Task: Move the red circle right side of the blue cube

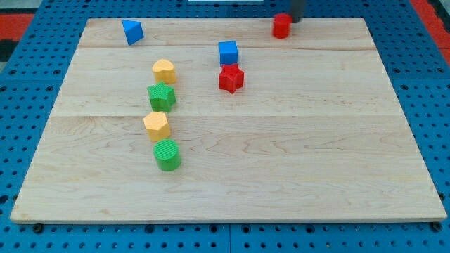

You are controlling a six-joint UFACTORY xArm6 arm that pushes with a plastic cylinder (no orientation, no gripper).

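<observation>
Red circle point(281, 26) stands near the top edge of the bench point(295, 154), well to the right of and a little above the blue cube point(228, 53). The tip point(294, 20) sits just beside the circle's upper right; whether the two touch cannot be told, since the rod is blurred and cut by the frame's top. No pincer is fitted, so no apart-or-together state can be told; only the rod's end acts on blocks.

Directly below the cube, touching or nearly so, lies the red star point(230, 78). Well apart, at the view's left, a column holds a yellow block point(164, 70), green star point(161, 96), second yellow block point(157, 125) and green cylinder point(167, 154); a blue wedge point(132, 31) sits at top left.

Risks, as judged: the circle lies close to the bench's top edge, so a push angled upward could send it off. A round block tends to slip sideways off a rod pressing off-centre, curving away from its line. Pushed too far left and down, it could strike the cube or star and shift the reference.
</observation>
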